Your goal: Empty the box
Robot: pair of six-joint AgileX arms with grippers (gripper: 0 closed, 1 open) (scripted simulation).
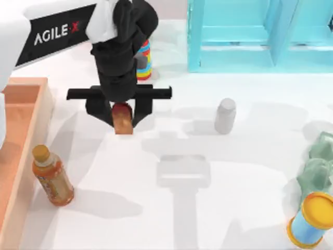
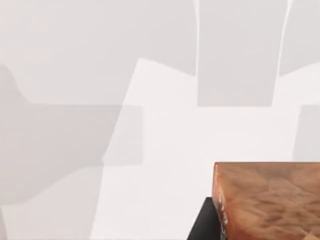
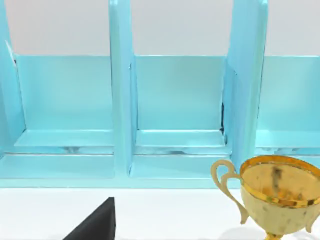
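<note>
Not a real room, it's a rendered sim tabletop: flat plain white table [image 1: 182, 208] with blocky shadows, and a glossy turquoise shelf unit [image 1: 244, 36] at its far edge. Random props sit near that shelf, like a gold trophy cup [image 3: 277, 192] just in front and a grey can [image 1: 225, 115] further out.

Top view looks down; right wrist view closely faces the turquoise shelf [image 3: 175, 100].

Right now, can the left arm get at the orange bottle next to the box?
Probably not yet: the left claw already holds a brown block, though the way to the orange bottle beside the box looks free.
</note>
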